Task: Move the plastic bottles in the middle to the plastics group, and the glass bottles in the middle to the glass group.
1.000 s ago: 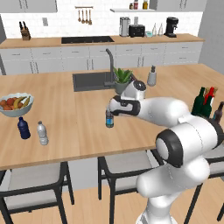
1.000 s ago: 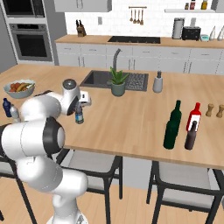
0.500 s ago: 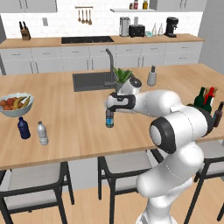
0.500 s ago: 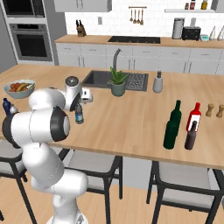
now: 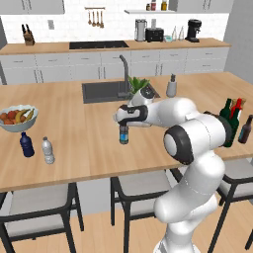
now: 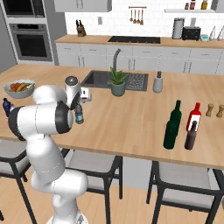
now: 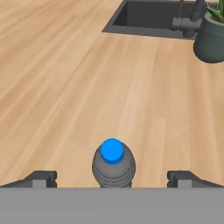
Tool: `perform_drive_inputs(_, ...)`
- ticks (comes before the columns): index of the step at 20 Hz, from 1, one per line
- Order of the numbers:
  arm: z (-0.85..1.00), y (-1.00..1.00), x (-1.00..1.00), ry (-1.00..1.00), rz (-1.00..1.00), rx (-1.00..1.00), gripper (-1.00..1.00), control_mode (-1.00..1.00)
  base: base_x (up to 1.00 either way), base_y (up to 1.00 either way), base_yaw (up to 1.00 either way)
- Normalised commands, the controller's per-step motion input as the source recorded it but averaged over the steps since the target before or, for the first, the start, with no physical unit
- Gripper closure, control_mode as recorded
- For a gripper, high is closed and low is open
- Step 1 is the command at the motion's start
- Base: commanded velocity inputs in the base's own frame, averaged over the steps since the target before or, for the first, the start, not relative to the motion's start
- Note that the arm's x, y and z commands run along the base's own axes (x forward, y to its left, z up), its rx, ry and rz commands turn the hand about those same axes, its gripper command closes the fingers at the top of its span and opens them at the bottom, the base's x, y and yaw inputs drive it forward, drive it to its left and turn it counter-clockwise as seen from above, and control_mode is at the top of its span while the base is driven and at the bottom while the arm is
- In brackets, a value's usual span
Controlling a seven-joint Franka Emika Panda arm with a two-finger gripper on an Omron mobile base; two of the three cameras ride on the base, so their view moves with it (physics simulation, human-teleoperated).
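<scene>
The water bottle (image 5: 123, 134) stands upright on the counter (image 5: 84, 143), in front of the sink (image 5: 103, 91) and nearer the counter's front edge. The gripper (image 7: 113, 177) hangs directly above the water bottle, one fingertip on each side of it. Behind the water bottle, beside the sink, sits the potted plant (image 6: 117, 83). Far to the left of the water bottle stand two small bottles (image 5: 36, 147) side by side, with the fruit bowl (image 5: 18, 118) behind them. Well to the water bottle's right, four glass bottles (image 6: 183, 125) stand close together near the front edge.

Brown bottle (image 5: 245, 129) label unreadable (green bottle (image 5: 230, 129) partly arm-hidden).
</scene>
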Motion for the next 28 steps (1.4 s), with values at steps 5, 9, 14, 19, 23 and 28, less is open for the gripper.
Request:
perform_drive_inputs(5,-0.22,0.00,0.15,-0.02,0.00,0.00,-1.00,-1.00,0.00,0.00,0.00)
perform_drive_inputs(9,-0.17,0.00,0.04,-0.02,0.00,0.00,-1.00,-1.00,0.00,0.00,0.00)
perform_drive_inputs(14,-0.18,0.00,0.02,0.00,0.00,0.00,-1.00,-1.00,0.00,0.00,0.00)
perform_drive_inputs(19,-0.29,0.00,0.05,-0.03,0.00,0.00,-1.00,-1.00,0.00,0.00,0.00)
perform_drive_inputs(23,-0.17,0.02,0.01,0.00,0.00,0.00,-1.00,-1.00,0.00,0.00,0.00)
perform_drive_inputs(28,-0.10,0.02,0.08,0.00,0.00,0.00,-1.00,-1.00,0.00,0.00,0.00)
